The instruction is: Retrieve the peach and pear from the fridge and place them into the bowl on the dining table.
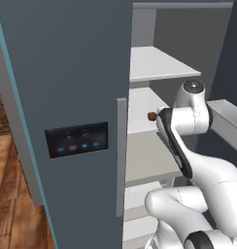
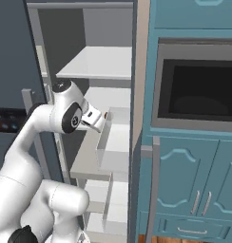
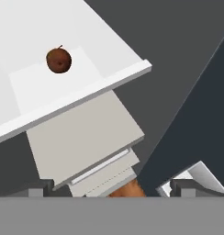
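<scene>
The peach (image 3: 58,60) is sitting on a white fridge shelf (image 3: 91,55), round with no clear long axis, its short stem pointing away from the shelf. The hand (image 3: 109,189) is hanging well apart from it, fingers spread wide, grasping and touching nothing.

No words, brands, labels or numbers can be read anywhere. The one sign-like thing is the black control panel (image 1: 77,139) on the tall slate-grey fridge door (image 1: 67,68): it carries a row of small glowing blue lights and faint pale marks above them, too blurred to make out as letters or figures.
</scene>
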Tool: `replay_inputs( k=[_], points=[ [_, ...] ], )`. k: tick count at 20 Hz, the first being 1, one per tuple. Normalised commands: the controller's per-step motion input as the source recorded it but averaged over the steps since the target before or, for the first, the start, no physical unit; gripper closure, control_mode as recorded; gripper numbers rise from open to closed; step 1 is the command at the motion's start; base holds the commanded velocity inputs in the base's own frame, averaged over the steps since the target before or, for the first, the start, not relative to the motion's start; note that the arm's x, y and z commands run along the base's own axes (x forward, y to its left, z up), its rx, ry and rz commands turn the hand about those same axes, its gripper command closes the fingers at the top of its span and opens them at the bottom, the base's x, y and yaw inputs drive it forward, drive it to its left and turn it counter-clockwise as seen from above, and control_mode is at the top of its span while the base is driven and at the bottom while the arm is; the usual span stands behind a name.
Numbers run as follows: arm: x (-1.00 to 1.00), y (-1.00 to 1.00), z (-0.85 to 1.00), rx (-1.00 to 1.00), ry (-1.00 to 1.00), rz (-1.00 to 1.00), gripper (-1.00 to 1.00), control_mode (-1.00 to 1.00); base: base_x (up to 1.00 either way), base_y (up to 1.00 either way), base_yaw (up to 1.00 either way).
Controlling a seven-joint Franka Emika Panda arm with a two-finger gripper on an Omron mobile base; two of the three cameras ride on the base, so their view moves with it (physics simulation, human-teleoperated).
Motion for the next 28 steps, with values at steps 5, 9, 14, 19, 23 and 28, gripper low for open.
replay_inputs(
  k=[5, 9, 14, 19, 23, 28],
  points=[
    [0.23, 0.0, -0.35, 0.0, -0.02, 0.0, -1.0, -1.0, 0.0, 0.0, 0.0],
    [0.26, 0.0, -0.25, 0.0, 0.0, 0.0, -1.0, -1.0, 0.0, 0.0, 0.0],
    [0.17, 0.01, -0.08, 0.0, -0.01, 0.0, -1.0, -1.0, 0.0, 0.0, 0.0],
    [0.23, 0.09, 0.0, 0.01, 0.0, 0.02, -1.0, -1.0, 0.0, 0.0, 0.0],
    [0.18, 0.06, 0.0, 0.01, 0.0, 0.1, -1.0, -1.0, 0.0, 0.0, 0.0],
    [0.24, 0.0, 0.0, 0.02, 0.0, 0.15, -1.0, -1.0, 0.0, 0.0, 0.0]
  ],
)
